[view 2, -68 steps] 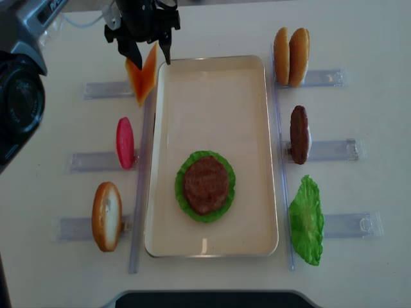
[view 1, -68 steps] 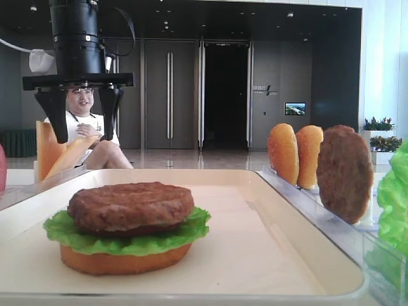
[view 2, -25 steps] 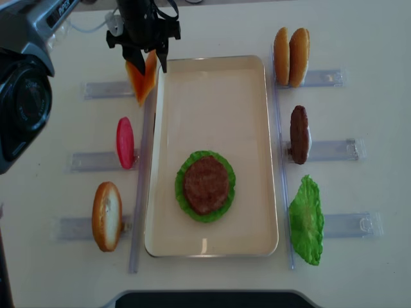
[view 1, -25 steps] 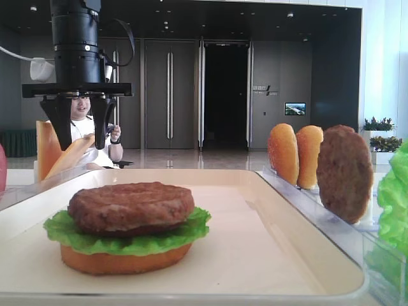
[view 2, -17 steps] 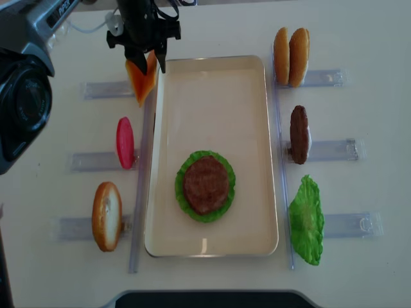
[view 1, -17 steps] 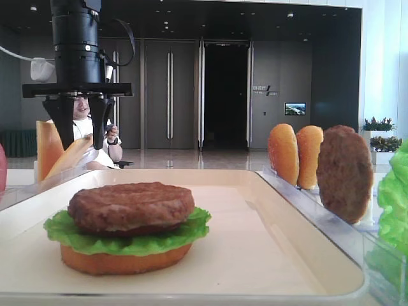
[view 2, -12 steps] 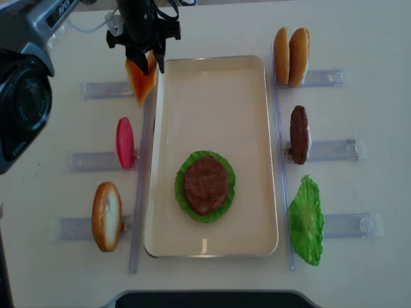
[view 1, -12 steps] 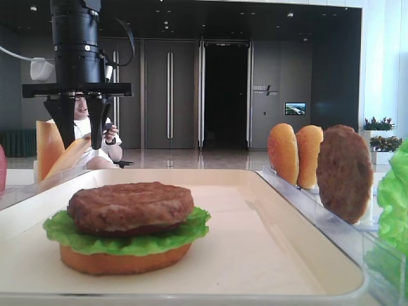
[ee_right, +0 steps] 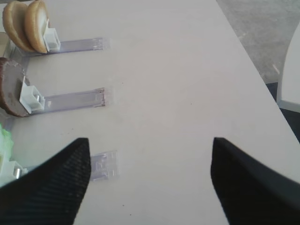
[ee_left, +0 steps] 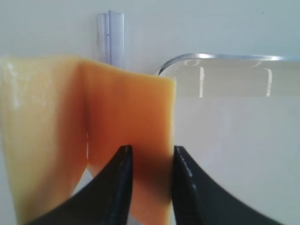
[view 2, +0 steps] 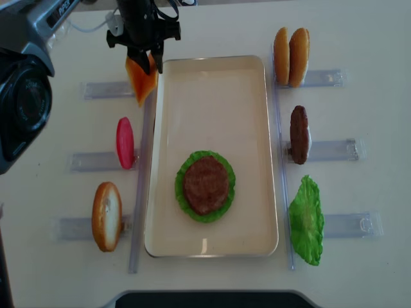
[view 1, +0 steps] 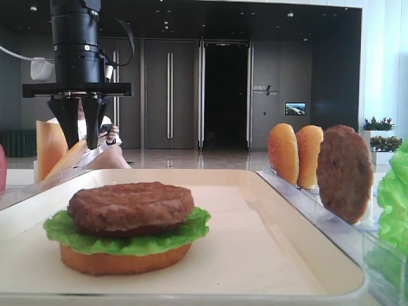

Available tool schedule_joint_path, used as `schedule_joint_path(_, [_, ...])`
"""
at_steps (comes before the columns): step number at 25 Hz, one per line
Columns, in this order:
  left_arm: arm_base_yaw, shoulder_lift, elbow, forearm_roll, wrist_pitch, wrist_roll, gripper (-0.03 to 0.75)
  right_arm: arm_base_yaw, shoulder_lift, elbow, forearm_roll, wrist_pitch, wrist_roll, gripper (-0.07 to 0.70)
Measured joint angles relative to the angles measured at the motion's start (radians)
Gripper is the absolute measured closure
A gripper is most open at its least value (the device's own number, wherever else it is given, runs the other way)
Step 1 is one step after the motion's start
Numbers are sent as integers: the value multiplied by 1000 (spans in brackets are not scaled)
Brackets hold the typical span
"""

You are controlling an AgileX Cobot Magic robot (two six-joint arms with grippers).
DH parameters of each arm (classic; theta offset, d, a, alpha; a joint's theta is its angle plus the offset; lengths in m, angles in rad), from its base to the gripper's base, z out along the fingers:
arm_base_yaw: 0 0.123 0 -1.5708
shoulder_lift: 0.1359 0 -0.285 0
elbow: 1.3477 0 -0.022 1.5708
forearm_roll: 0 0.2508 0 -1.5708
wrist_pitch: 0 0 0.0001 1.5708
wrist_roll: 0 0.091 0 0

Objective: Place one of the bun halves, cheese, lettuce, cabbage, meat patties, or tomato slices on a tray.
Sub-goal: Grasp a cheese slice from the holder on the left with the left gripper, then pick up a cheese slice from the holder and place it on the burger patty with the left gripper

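Cheese (ee_left: 126,112) getting pinched by left gripper (ee_left: 149,161) at rack, not yet lifted; tray (view 2: 212,96) awaiting it atop patty (view 2: 205,184).

— Any writing you can actually read?

— Hardly. The dark camera housing (view 2: 35,16) at eleven o'clock of the overhead view carries white capital letters along its edge, cut by the frame and too broken to spell out.

— And in the low view?

— A small pale sign (view 1: 264,90) sits on the dark far wall at about two o'clock, beside a lit wall screen (view 1: 294,109). Both are too small and blurred to read.

— On the food or the desk?

— Nothing legible.
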Motion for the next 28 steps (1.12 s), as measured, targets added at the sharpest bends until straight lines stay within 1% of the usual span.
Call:
schedule_joint_path(3, [0, -6, 0, 4, 0, 0, 552, 0, 0, 0, 0, 0, 0, 94])
schedule_joint_path(7, [0, -27, 0, 36, 8, 20, 662, 0, 0, 0, 0, 0, 0, 94])
schedule_joint_path(8, [0, -31, 0, 42, 11, 26, 673, 0, 0, 0, 0, 0, 0, 94])
schedule_joint_path(22, [0, -109, 0, 25, 11, 55, 683, 0, 0, 0, 0, 0, 0, 94])
schedule_joint_path(28, [0, -183, 0, 19, 11, 59, 683, 0, 0, 0, 0, 0, 0, 94])
